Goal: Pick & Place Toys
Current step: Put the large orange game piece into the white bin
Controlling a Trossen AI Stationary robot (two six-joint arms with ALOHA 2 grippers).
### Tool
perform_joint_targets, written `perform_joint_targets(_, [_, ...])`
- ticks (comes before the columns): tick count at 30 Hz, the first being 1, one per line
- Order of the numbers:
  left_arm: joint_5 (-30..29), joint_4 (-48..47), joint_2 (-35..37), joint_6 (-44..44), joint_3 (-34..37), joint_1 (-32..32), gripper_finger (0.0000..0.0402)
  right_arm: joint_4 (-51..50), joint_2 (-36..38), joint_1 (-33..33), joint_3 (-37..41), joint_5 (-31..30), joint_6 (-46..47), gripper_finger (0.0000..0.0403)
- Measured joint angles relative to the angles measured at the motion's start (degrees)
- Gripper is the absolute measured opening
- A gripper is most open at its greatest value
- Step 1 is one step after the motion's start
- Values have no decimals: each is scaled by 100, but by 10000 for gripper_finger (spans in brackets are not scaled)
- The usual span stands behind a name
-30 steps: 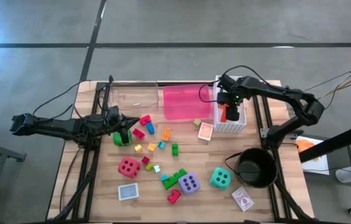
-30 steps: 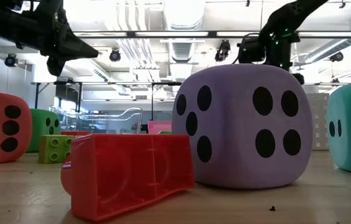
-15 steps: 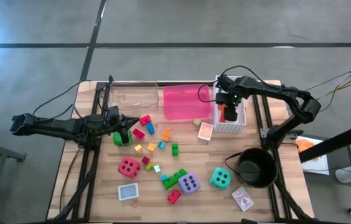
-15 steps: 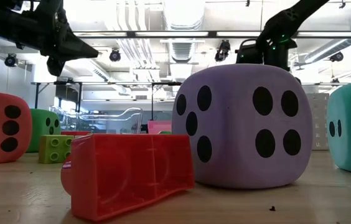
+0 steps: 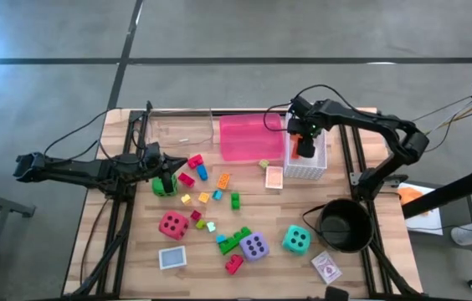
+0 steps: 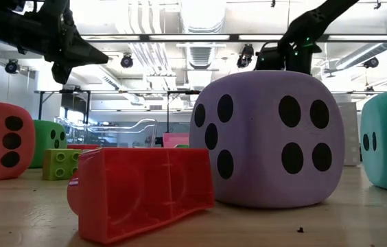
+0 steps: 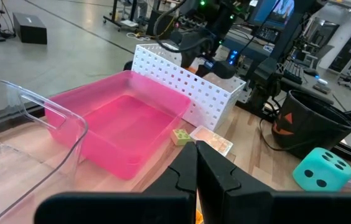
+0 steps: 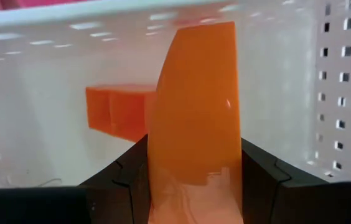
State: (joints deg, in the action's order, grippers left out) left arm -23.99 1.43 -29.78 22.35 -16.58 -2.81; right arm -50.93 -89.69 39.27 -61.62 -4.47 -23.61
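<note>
Right gripper [image 8: 194,180] pinching our orange piece [image 8: 194,112] over the white basket [image 5: 311,163] | left gripper [image 7: 196,171] pressed together beside green die [image 5: 165,184]

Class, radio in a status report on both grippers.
Right gripper shut on orange brick, inside white basket. Left gripper shut, empty, above green die. Nothing blocking.
</note>
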Motion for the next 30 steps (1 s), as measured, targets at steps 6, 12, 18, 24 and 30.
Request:
perform_joint_targets(6, [0, 0, 0, 0, 0, 2, 4, -20, -45, 52, 21, -4, 244, 160])
perform_joint_targets(12, [0, 0, 0, 0, 0, 2, 4, -382, -45, 50, 23, 2, 218, 160])
perform_joint_targets(18, [0, 0, 0, 0, 0, 2, 4, -590, -4, 37, 25, 254, 238, 160])
perform_joint_targets(24, [0, 0, 0, 0, 0, 1, 4, -625, -4, -42, 28, 524, 35, 160])
perform_joint_targets(30, [0, 0, 0, 0, 0, 0, 4, -801, 10, -42, 28, 628, 130, 160])
